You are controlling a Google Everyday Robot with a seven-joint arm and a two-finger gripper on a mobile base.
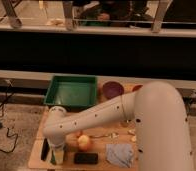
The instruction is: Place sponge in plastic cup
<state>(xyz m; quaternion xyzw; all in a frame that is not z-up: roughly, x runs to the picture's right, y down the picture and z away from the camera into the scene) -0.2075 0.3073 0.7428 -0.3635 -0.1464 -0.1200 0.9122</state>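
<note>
My white arm [106, 117] reaches down to the front left corner of the wooden table [37, 159]. The gripper [55, 152] points down there, mostly covered by the wrist. A pale greenish thing [57, 157] shows right at the gripper. I cannot tell whether it is the sponge, the plastic cup, or part of the gripper. No other sponge or plastic cup shows; the arm hides much of the table.
A green tray [71, 92] sits at the back left and a dark purple bowl [112, 90] beside it. An orange-yellow fruit [84, 142], a dark block [86, 158], a grey-blue cloth [120, 154] and a black elongated thing [44, 149] lie near the gripper.
</note>
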